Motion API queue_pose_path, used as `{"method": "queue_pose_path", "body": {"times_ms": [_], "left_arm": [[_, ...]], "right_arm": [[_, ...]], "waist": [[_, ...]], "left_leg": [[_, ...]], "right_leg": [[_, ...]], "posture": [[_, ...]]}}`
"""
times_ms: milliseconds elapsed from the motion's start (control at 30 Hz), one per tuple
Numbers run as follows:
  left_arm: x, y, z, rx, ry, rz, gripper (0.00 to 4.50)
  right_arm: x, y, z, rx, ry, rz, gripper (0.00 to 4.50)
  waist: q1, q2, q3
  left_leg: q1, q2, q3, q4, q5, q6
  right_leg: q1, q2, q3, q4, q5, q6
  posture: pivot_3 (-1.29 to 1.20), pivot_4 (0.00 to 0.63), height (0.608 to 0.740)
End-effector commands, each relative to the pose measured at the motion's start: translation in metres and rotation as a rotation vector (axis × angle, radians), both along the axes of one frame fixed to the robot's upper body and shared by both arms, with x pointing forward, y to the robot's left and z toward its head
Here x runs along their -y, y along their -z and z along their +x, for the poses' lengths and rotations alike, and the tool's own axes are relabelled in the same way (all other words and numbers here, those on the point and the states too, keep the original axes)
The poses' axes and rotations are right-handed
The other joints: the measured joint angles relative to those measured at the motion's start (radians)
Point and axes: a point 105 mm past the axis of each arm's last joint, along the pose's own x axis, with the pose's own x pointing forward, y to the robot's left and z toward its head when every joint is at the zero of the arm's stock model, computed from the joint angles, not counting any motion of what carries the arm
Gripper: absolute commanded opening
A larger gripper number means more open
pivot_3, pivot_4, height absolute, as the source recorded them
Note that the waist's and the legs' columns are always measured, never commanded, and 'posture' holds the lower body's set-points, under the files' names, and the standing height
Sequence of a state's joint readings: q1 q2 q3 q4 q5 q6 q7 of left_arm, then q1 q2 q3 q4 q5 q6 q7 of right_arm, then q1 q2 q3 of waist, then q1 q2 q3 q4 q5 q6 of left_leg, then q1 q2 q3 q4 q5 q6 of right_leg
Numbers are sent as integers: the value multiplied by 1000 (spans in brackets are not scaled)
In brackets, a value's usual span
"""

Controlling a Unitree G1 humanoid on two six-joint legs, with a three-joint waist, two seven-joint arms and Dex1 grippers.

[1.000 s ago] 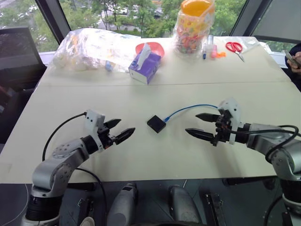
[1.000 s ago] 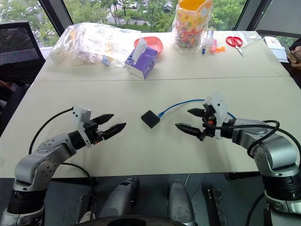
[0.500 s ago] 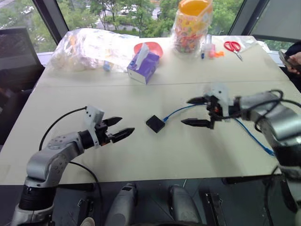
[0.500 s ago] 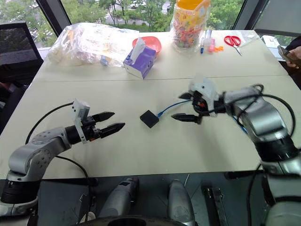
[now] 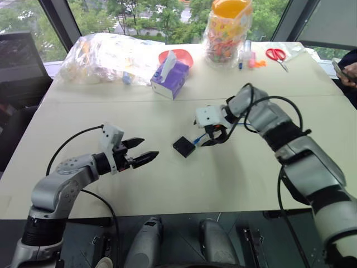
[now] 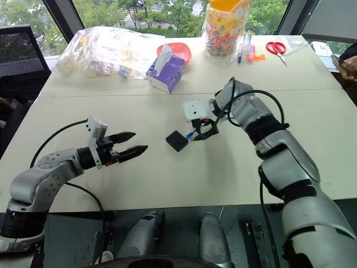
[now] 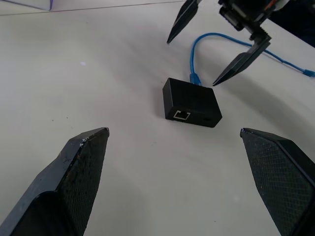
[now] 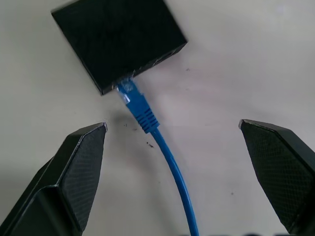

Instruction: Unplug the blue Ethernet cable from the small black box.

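Note:
The small black box lies flat in the middle of the table. The blue Ethernet cable is plugged into one edge of the box. My right gripper hangs open just right of the box and points down, with its fingers on either side of the plug and nothing between them touching. In the left wrist view the cable curves away behind the box between the right gripper's black fingers. My left gripper is open to the left of the box, aimed at it, a short gap away.
At the far side stand a purple tissue box, a red bowl, a crumpled plastic bag, a jar of coloured items and red scissors. A person's hand with a phone shows at the right edge.
My right arm has swung in to the left toward the box and turned its open gripper downward over the plug. The left gripper has kept its place, still open.

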State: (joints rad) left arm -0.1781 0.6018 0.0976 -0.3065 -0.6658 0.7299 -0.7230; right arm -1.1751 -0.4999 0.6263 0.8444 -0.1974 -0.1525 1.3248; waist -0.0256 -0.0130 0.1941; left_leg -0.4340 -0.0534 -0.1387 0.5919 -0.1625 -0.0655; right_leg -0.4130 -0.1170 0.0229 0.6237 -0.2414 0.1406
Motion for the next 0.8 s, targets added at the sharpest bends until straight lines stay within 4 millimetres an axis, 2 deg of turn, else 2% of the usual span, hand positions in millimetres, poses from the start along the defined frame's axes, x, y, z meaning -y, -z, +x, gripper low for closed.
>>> {"method": "queue_pose_path", "body": {"times_ms": [33, 200, 267, 333, 533, 633, 733, 800], "left_arm": [[0, -10, -2, 59, -2, 12, 4486], [-1, -9, -4, 72, -22, 24, 4486], [-3, -9, -4, 78, -28, 32, 4500], [-6, -9, -5, 88, -37, 45, 4500], [-16, -12, -5, 95, -65, 54, 4500], [-19, -15, -3, 93, -78, 34, 4500], [-18, -19, -1, 97, -76, 19, 4500], [-20, -27, 2, 105, -95, -14, 4500]], "right_arm": [[-2, -7, 6, 42, -53, -66, 4500], [-12, -3, 7, 21, -85, -106, 4500], [-14, 0, 7, 10, -91, -124, 3976], [-16, 4, 5, -5, -106, -155, 3152], [-29, 11, -1, -38, -156, -186, 46], [-35, 9, 2, 4, -159, -152, 46], [-43, -5, 10, 122, -168, -58, 46], [-50, -24, 15, 194, -136, 108, 46]], "waist": [[-1, 0, 0], [-17, 0, 0], [-20, 0, 0], [-23, 0, 0], [-43, 0, 0], [-45, 0, 0], [-45, 0, 0], [-44, 0, 0]], "left_leg": [[0, 0, 0, 0, 0, 0], [7, 0, -1, -2, 1, -2], [10, 0, -1, -2, 1, -2], [10, 0, -1, -2, 2, -3], [14, 1, -1, -2, 2, -3], [17, 1, -1, -4, 2, -3], [18, 2, -1, -5, 2, -3], [18, 1, -1, -6, 3, -4]], "right_leg": [[-1, 0, 0, 2, 0, 0], [2, 1, 0, 7, 0, 0], [4, 1, 0, 8, -2, -4], [4, 1, 1, 8, -2, -4], [6, 3, 2, 10, -2, -4], [8, 3, 2, 10, -2, -4], [8, 3, 2, 10, -2, -4], [7, 3, 3, 10, -2, -4]], "posture": [[0, 150, 728], [0, 150, 728], [0, 150, 728], [0, 150, 728], [0, 150, 728], [0, 150, 728], [0, 150, 728], [0, 150, 728]]}}
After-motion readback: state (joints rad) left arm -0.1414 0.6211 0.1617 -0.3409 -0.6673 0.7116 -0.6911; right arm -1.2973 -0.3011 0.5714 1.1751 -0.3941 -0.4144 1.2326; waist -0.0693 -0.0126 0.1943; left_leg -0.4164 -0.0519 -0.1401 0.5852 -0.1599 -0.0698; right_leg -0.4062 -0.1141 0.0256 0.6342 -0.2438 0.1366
